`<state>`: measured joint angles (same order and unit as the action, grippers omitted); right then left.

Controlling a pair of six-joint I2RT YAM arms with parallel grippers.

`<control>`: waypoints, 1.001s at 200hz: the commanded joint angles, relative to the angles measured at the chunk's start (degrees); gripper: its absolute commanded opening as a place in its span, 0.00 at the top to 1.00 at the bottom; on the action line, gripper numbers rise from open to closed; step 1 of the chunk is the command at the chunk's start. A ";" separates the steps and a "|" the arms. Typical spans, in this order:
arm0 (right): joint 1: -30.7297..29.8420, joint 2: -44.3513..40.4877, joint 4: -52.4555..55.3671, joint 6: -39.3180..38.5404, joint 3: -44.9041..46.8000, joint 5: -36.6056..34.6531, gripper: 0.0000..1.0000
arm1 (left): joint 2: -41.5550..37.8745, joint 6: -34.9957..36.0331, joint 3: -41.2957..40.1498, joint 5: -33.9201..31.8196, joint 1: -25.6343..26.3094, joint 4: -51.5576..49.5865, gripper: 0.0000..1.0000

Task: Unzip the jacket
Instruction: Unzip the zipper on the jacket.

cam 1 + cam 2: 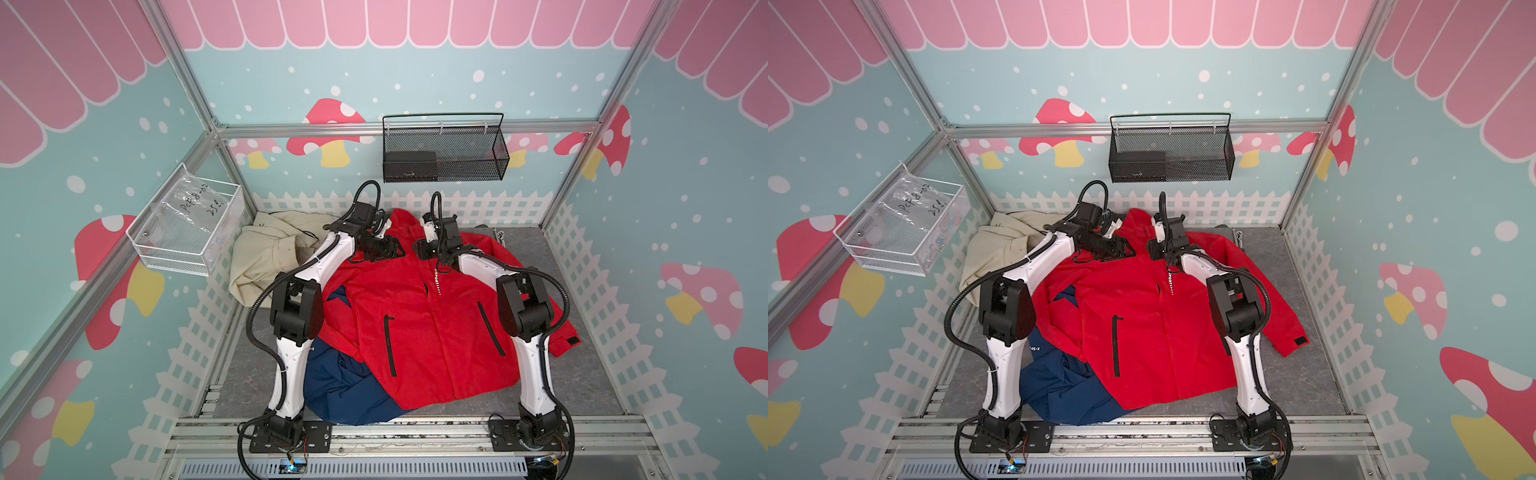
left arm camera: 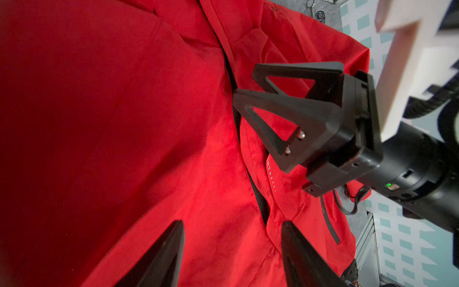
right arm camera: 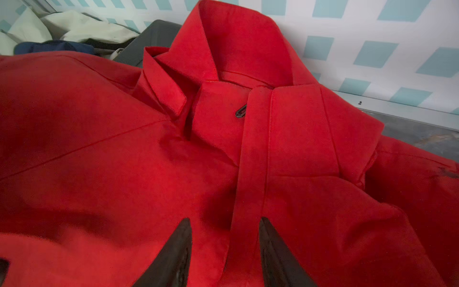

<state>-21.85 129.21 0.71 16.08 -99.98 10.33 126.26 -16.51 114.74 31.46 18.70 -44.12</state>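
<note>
Right gripper (image 3: 224, 220) spread, straddling the front placket (image 3: 250, 161) of the red jacket (image 1: 415, 324) below the collar (image 3: 236, 44); left gripper (image 2: 232, 222) spread too, over the chest beside it. Jacket lies mid tabletop (image 1: 582, 374), collar at far edge, overlapping a navy garment (image 1: 345, 395); beige garment (image 1: 266, 257) in far left corner.

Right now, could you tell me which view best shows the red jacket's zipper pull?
The right wrist view: the zipper pull peeks from beside the placket below the collar, unobstructed. The left wrist view shows only the dark zipper line; both top views leave it too small to tell.
</note>
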 commanded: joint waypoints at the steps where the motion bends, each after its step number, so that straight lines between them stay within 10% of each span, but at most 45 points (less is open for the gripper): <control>1: -0.70 2.69 2.31 -0.66 -3.59 -4.22 0.58 | -3.81 -1.01 -1.19 3.15 -0.73 2.91 0.36; 200: -1.52 9.44 5.86 -1.40 -13.20 -14.30 0.83 | -9.84 -0.30 -7.38 10.69 -3.31 5.57 0.36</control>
<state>-23.24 136.79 8.69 15.25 -111.63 -3.99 119.24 -16.78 108.22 40.40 16.01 -39.90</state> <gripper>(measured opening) 0.170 0.641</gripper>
